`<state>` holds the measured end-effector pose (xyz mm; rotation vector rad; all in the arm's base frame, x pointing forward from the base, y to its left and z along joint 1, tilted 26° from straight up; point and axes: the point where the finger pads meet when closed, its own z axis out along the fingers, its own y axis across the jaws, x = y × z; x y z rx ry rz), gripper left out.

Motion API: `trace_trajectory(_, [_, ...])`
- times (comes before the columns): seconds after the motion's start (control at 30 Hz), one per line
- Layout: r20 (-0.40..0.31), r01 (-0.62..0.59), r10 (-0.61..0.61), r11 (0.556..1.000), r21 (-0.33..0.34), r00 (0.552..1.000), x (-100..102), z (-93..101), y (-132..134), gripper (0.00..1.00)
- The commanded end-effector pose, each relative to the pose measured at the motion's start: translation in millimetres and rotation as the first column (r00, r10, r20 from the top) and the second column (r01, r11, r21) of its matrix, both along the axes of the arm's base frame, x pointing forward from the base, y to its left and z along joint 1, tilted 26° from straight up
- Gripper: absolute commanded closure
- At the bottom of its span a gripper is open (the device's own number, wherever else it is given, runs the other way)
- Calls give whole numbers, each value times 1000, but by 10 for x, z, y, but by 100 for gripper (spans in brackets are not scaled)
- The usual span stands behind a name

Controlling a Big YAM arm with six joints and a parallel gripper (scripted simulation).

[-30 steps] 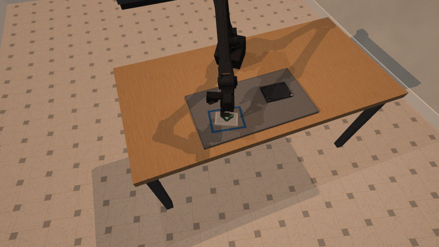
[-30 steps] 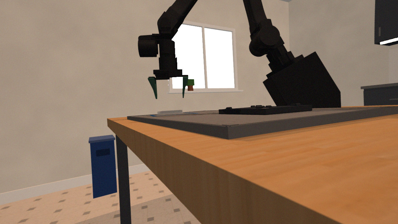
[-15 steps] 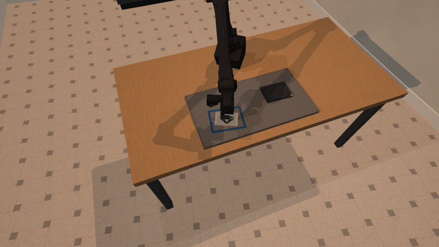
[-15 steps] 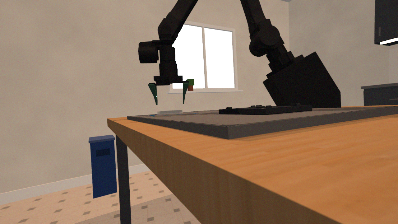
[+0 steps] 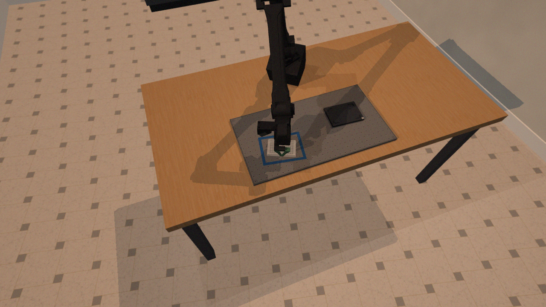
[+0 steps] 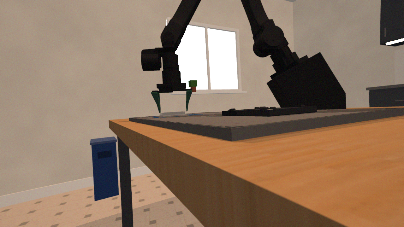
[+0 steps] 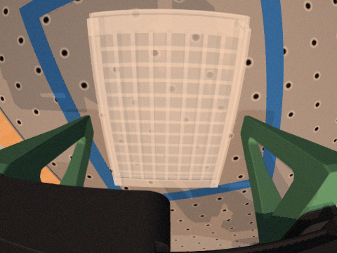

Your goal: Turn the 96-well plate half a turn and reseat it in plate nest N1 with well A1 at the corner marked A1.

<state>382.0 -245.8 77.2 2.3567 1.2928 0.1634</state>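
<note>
Green fingers spread to full width, holding nothing, one at each long side of the pale, see-through well plate [image 7: 168, 98]. Tips low in the side view, close over the plate's top edge; touching or not, cannot tell.

Plate flat on the grey holed deck [image 5: 343, 141], inside the blue tape outline [image 7: 276, 52], not in the nest.

Judged the step in hand: lowering for a fresh grip.
- Go straight down until the tips pass the plate's rim, without pressing on the deck.
- Stay centred: in the wrist view, the plate seems about midway between the fingers.
- Keep the fingers square to the long sides, or the plate may twist on closing.
- Close gently on the side walls, probably thin, stiff plastic, and lift level.
- Check the cut corner, seemingly far right in the wrist view, against the marked nest corner before seating.

Further out, the flat black nest [image 5: 343, 113] on the same deck, well apart to one side, with small raised stops along its edges. Nothing between plate and nest. Dark arm [image 5: 280, 76] overhead, blocking part of the plate in the top view. Orange wooden worktop [image 5: 190, 133] under the deck. Off the worktop, a blue bin [image 6: 104, 169] by the wall and a small potted plant [image 6: 193, 84] on the window sill, neither in the way.
</note>
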Motion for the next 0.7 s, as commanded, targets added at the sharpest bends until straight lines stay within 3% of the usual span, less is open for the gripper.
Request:
trace_trajectory(0.0, [-8, 2, -2, 1000, 0, 1000, -13, -100, -68, 0])
trace_trajectory(0.67, [-8, 2, -2, 1000, 1, 1000, 19, -132, -81, 0])
